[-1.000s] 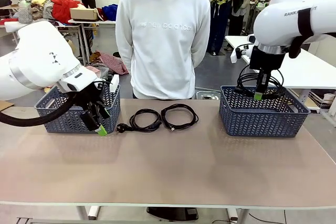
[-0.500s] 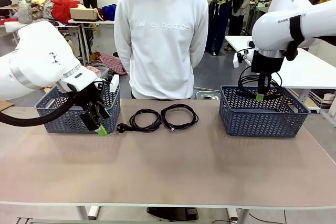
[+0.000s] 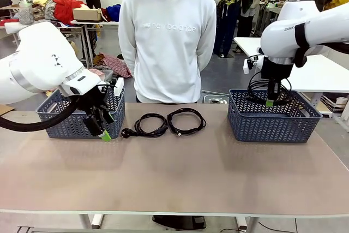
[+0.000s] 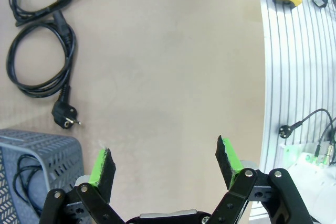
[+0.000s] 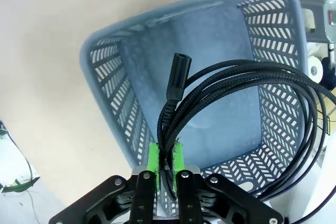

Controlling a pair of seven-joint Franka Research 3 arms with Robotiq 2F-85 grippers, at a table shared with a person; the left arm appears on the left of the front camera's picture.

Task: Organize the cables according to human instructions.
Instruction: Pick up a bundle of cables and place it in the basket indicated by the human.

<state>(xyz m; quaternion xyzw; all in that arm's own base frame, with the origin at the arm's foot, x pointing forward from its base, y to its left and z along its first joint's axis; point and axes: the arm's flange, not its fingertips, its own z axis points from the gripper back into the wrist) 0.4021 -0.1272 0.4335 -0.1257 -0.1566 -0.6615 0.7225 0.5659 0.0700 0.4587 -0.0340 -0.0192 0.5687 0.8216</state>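
The right gripper's (image 5: 165, 150) green-padded fingers (image 5: 153, 157) were clenched on a bunch of strands of one braided black cable (image 5: 239, 74), whose black plug end (image 5: 178, 69) stood up past the fingertips. The coil hung from the right gripper (image 3: 269, 101) over the open top of the blue-grey basket (image 3: 272, 125) near the table's (image 3: 174, 178) far right corner, its lower loops dipping inside.

The left gripper's (image 4: 165, 163) fingers (image 4: 103, 167) were spread apart and held nothing. The left gripper (image 3: 103, 132) hovered well above the table beside the near right corner of a second basket (image 3: 68, 125) at the far left corner. The left wrist view showed a thin black cord (image 4: 22, 182) inside that basket.

Two more coiled cables lay side by side at the middle of the far edge: the plug-ended coil (image 3: 151, 133) nearer the left basket, the other coil (image 3: 187, 110) just to its right. A person (image 3: 168, 36) in a white top stood behind them.
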